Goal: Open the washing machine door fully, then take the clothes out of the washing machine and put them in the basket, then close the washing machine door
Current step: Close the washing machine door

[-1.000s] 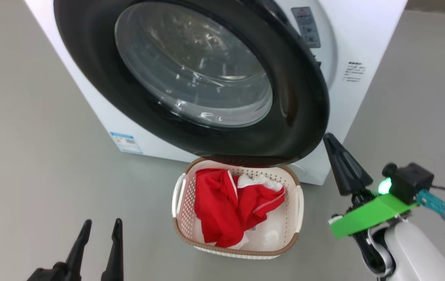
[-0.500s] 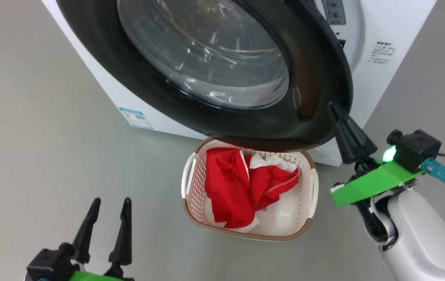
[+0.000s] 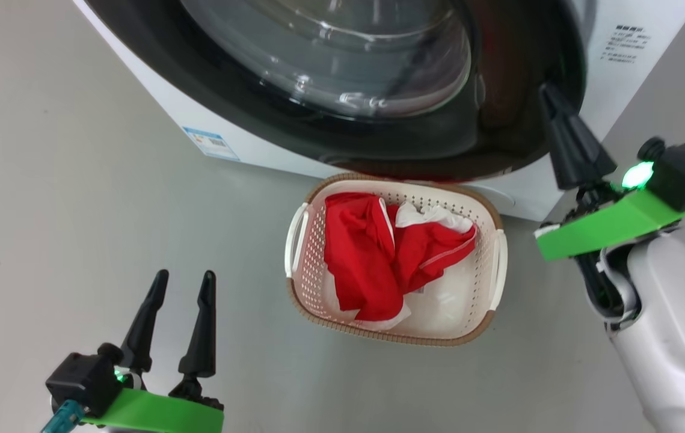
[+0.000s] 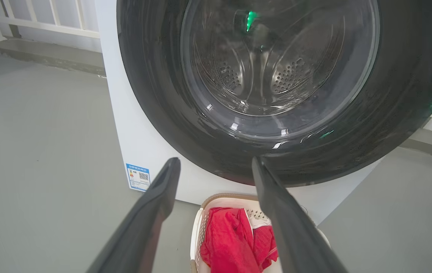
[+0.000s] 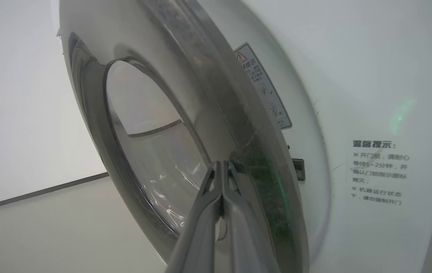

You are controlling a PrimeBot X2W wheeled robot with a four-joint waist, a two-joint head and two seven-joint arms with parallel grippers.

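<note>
Washing machine door [image 3: 414, 144] has swung much closer to the white front of the washing machine [image 3: 625, 90] than it stood a second ago, even allowing for the head camera's own shift. The right claw [image 3: 546, 91], its two fingers pinched together on nothing, has followed it and now presses its tip against the door's outer edge. In the right wrist view a narrow wedge of gap remains just beyond the claw's tip, with the latch slot [image 5: 298, 169] uncovered, so I judge the door nearly shut but not yet latched; one last firm push seems needed.

The clothes [image 3: 372, 258] lie in the basket [image 3: 378, 338], on the floor [image 3: 77, 210] below and to the left of the right claw, ahead and to the right of the left claw [image 3: 185, 275], which hangs spread wide and empty. Unloading looks finished.

The door's broad rim is glossy black, mirroring some red from below; its window is a bulging bowl of clear glass, through which the perforated steel drum [image 4: 291, 76] shows. The basket is cream plastic pierced with small holes, rounded at the corners, with a brown woven-look rim. The garments are soft, crumpled red cloth with white panels and stitching.
</note>
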